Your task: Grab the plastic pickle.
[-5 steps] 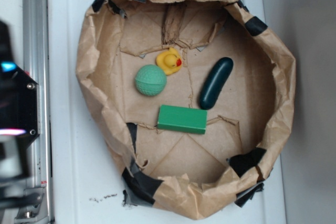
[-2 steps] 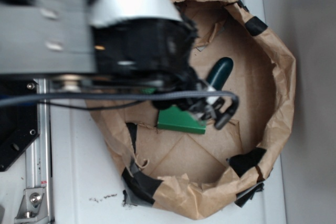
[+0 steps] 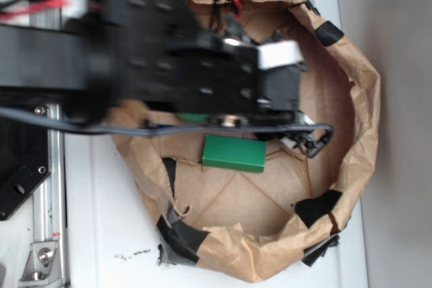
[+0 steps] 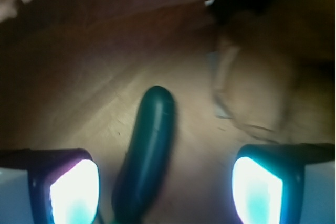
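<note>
White worktop, carrying a round brown paper basin with crumpled walls patched in black tape. Black arm reaching in from the left over the basin, blurred, covering most of the upper floor. Green block flat on the paper floor, just below the arm, long side running left-right. Small black bracket and cable end poking out right of the block.

Plastic pickle seen only in the wrist view: lying on the brown paper floor inside the basin, long axis running nearly straight away from the camera, slightly tilted, rounded far end up-frame, near end cut off at the bottom edge. In the exterior view hidden under the arm.

Gripper with jaws spread wide, one glowing pad at lower left, the other at lower right. Pickle between them, much nearer the left pad, not pinched. Contact with the left pad not discernible.
</note>
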You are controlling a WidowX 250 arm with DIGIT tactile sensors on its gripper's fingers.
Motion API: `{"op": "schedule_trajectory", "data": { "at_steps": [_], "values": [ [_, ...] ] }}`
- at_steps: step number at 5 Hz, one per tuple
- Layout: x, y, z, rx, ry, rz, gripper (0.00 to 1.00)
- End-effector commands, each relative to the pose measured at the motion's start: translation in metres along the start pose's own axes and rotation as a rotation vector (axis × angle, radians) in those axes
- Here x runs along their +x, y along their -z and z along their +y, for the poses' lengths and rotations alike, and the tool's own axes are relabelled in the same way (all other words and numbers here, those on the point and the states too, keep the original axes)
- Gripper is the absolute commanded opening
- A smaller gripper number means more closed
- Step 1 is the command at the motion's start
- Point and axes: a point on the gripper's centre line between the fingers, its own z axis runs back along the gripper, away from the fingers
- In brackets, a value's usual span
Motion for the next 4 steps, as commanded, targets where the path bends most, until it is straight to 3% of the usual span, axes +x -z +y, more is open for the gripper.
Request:
{"op": "schedule_trajectory", "data": {
  "at_steps": [1,2,3,4],
  "values": [
    [0.020,0.024,-0.018,-0.023,0.089,-0.049,0.00],
    [0.013,0.024,-0.009,-0.013,0.101,-0.014,0.00],
    [0.022,-0.025,-0.008,-0.114,0.229,0.012,0.00],
    [0.027,-0.076,-0.002,-0.149,0.408,-0.055,0.00]
  ]
}}
